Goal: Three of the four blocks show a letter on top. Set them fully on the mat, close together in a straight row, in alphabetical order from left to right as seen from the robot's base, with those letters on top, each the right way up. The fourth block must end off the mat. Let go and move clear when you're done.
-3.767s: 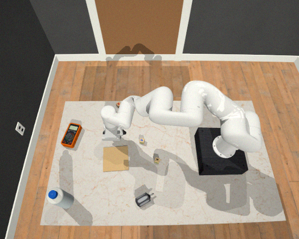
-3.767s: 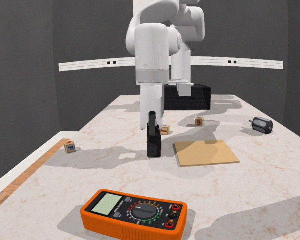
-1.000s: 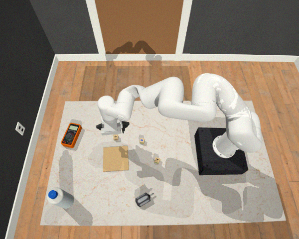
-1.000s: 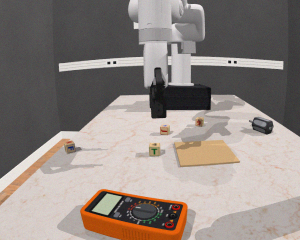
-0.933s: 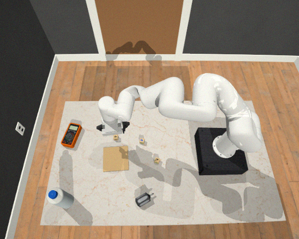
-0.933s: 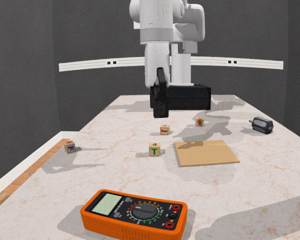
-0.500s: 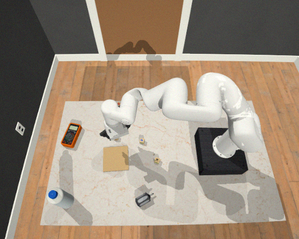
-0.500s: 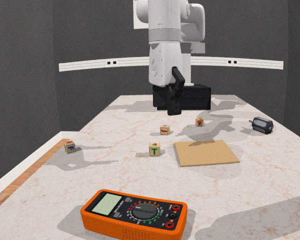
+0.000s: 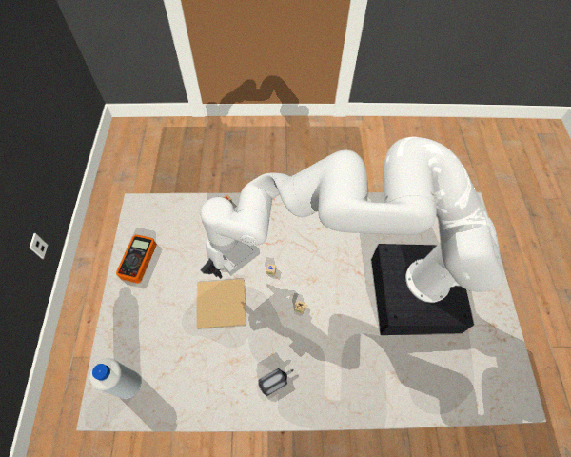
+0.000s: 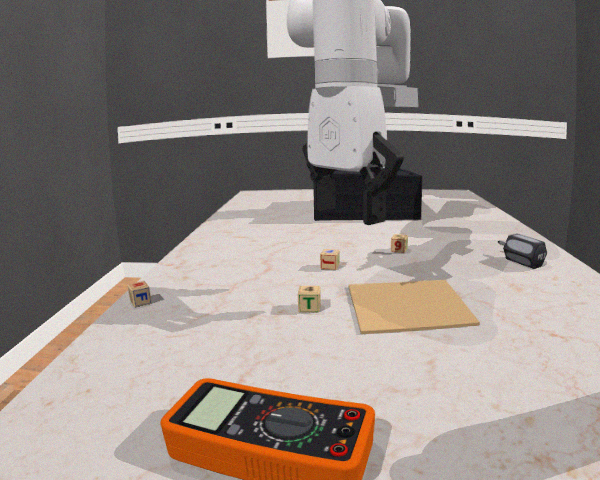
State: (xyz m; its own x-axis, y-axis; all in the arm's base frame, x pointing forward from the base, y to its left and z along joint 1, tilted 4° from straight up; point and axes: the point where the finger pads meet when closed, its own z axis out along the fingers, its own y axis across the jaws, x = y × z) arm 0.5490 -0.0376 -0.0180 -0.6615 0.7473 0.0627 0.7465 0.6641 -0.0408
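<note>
The tan mat (image 9: 221, 302) (image 10: 411, 304) lies flat on the marble table and has nothing on it. My gripper (image 9: 218, 268) (image 10: 344, 206) is open and empty. It hangs above the table just left of the mat. A block with a green T on its side (image 10: 309, 299) stands left of the mat; the wrist hides it in the overhead view. A block with a blue mark on top (image 9: 271, 268) (image 10: 329, 259) and a block with a red 9 on its side (image 9: 300, 306) (image 10: 399, 243) stand toward the base. A block with a blue F on its side (image 10: 139, 293) stands near the table's edge.
An orange multimeter (image 9: 136, 258) (image 10: 269, 426) lies at the table end away from the base. A white bottle with a blue cap (image 9: 113, 378) stands at a corner. A black plug adapter (image 9: 273, 381) (image 10: 522, 249) lies beyond the mat. The arm's black base (image 9: 399, 305) (image 10: 403, 198) stands at the other end.
</note>
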